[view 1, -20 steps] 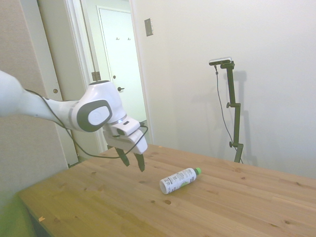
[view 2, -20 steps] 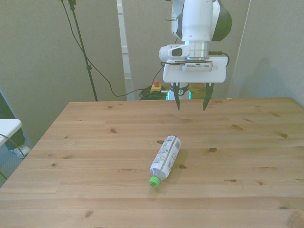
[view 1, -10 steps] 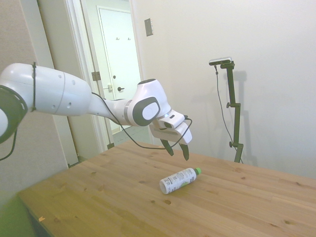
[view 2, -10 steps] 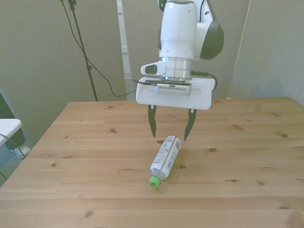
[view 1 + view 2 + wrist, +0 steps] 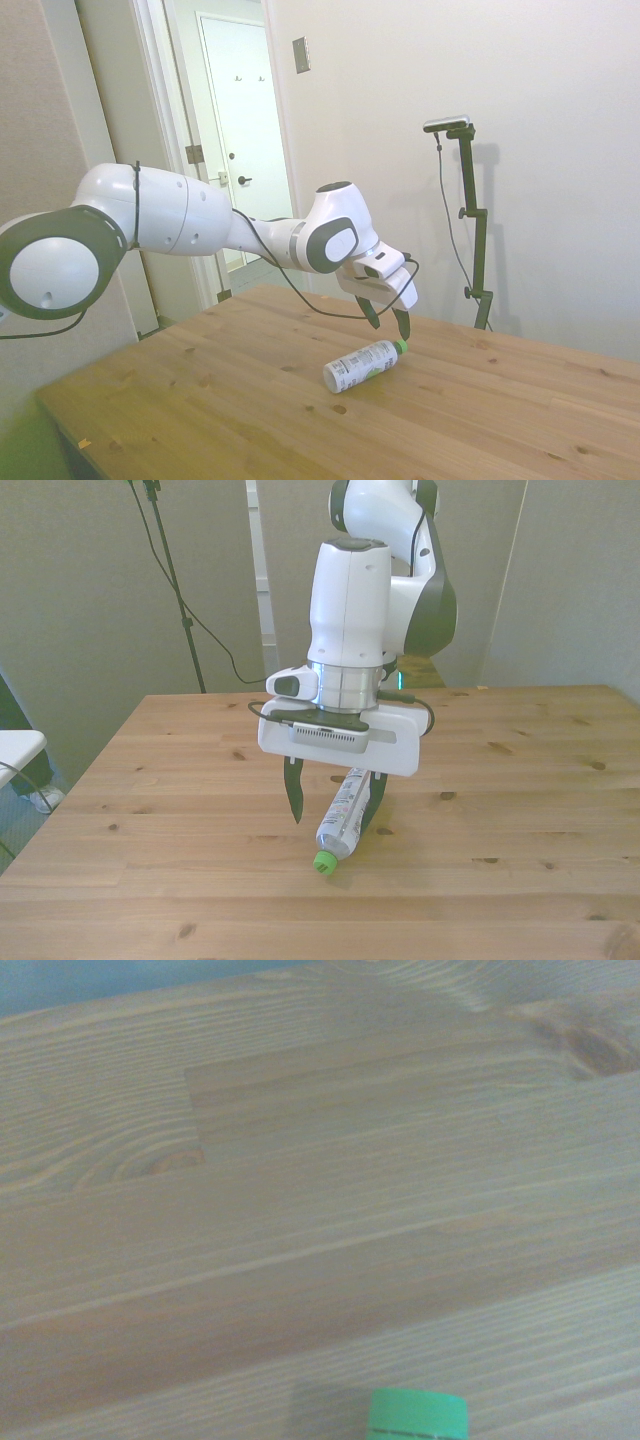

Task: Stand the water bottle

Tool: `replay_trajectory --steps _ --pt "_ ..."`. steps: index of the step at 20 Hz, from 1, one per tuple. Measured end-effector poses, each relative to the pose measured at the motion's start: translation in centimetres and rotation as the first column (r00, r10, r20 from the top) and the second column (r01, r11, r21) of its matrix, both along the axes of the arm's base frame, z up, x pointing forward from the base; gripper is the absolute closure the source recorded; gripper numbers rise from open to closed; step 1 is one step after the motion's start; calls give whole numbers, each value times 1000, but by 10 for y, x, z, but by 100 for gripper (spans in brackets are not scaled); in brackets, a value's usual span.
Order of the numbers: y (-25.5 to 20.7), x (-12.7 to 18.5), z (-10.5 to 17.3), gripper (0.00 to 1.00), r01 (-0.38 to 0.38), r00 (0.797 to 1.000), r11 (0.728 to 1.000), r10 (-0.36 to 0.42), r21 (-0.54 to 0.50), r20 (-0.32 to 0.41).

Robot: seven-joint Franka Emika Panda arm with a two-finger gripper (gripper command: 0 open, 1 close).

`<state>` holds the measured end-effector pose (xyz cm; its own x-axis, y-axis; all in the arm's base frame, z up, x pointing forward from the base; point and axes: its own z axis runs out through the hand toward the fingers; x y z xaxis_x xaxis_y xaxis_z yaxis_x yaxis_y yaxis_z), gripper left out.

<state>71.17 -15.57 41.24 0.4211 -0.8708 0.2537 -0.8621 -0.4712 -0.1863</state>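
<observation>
The water bottle (image 5: 358, 368) lies on its side on the wooden table (image 5: 200, 400), its green cap (image 5: 400, 346) pointing away from the arm's base. In the front view the water bottle (image 5: 338, 830) runs diagonally, with the green cap (image 5: 323, 862) nearest the camera. My gripper (image 5: 332, 802) is open and points down just above the bottle's upper half, one finger on each side of it, not touching. In the side view the gripper (image 5: 388, 322) hangs over the cap end. The wrist view shows only the green cap (image 5: 416, 1415), wood grain and a bluish strip beyond the table's edge.
The table's near edge (image 5: 320, 950) is cut off at the bottom of the front view. A white object (image 5: 18, 745) stands off the table at the front view's left. Cables (image 5: 215, 645) hang behind the far edge.
The arm has reached forward and lowered, carrying the open gripper from behind the bottle to over it. The bottle has not moved.
</observation>
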Motion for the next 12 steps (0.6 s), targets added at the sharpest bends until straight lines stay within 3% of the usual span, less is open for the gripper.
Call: replay_trajectory --steps 11,12 --pt "-3 18 -51 0 43 998 999 -43 8 -44" --pt "-5 18 -53 100 45 998 999 -45 7 -46"
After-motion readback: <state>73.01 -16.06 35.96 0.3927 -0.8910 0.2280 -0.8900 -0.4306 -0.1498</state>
